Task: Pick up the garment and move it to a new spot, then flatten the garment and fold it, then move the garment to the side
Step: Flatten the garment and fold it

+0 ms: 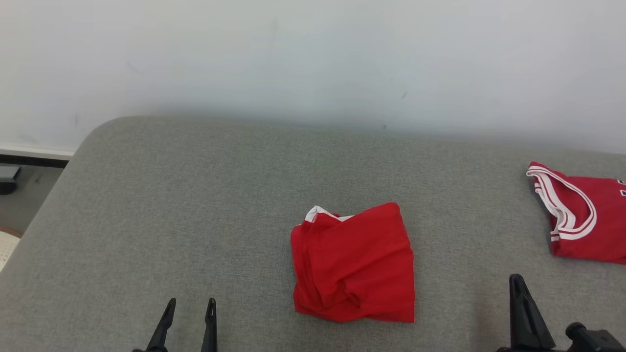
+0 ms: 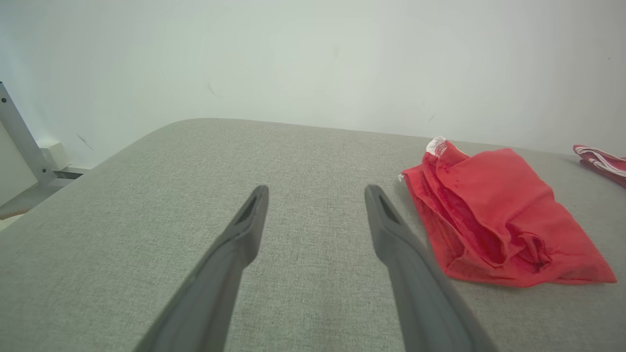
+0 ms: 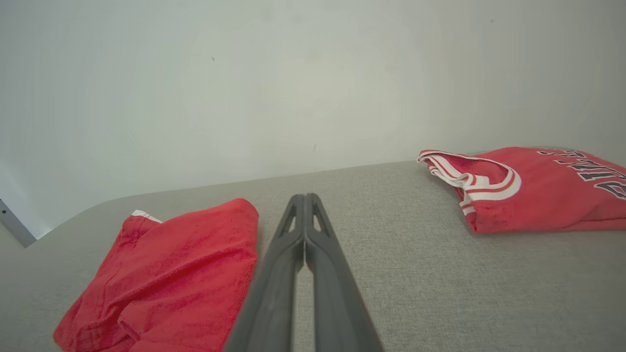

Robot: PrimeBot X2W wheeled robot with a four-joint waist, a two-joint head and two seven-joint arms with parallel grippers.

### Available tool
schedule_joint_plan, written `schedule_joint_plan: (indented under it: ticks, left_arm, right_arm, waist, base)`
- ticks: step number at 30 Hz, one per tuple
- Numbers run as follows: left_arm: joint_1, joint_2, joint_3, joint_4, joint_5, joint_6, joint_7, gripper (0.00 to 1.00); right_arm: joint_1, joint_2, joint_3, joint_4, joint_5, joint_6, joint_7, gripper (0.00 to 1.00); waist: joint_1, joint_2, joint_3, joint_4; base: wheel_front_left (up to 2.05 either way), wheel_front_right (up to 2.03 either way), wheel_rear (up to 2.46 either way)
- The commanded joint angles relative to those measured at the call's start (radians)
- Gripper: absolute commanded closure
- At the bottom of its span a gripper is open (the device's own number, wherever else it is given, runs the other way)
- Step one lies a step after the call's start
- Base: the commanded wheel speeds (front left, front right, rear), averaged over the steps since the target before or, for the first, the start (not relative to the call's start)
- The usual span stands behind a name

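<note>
That soft, floppy red garment (image 1: 352,264) sits mid-bench (image 1: 171,195) near the front edge, between the spread-open left gripper (image 2: 317,190) and the pinched-shut, empty right gripper (image 3: 304,198), so I'd grab a hemmed corner.

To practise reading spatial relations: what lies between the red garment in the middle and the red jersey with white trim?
Just bare grey fabric surface lies between the red garment and the jersey; the head view shows this stretch most clearly.
</note>
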Motion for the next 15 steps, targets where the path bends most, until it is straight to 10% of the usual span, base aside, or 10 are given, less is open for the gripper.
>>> schedule_joint_plan:
  ticks: [1,13,15]
  left_arm:
    - [0.02,0.001,0.009,-0.005,0.016,-0.005,-0.003,0.0]
    - [0.046,0.001,0.038,-0.02,0.039,-0.008,-0.003,0.0]
    - [0.051,0.001,0.037,-0.026,0.056,-0.007,-0.003,0.0]
  right_arm:
    - [0.027,0.0,-0.017,-0.002,0.009,-0.002,0.0,1.0]
    - [0.104,0.0,-0.042,0.02,0.04,-0.002,0.0,0.96]
    - [0.109,0.0,-0.033,0.03,0.038,-0.002,0.0,0.01]
  waist:
    - [0.0001,0.0,-0.01,-0.027]
    - [0.0001,0.0,-0.017,-0.051]
    - [0.0001,0.0,-0.019,-0.051]
  base:
    - [0.0,0.0,0.0]
    - [0.0,0.0,0.0]
    - [0.0,0.0,0.0]
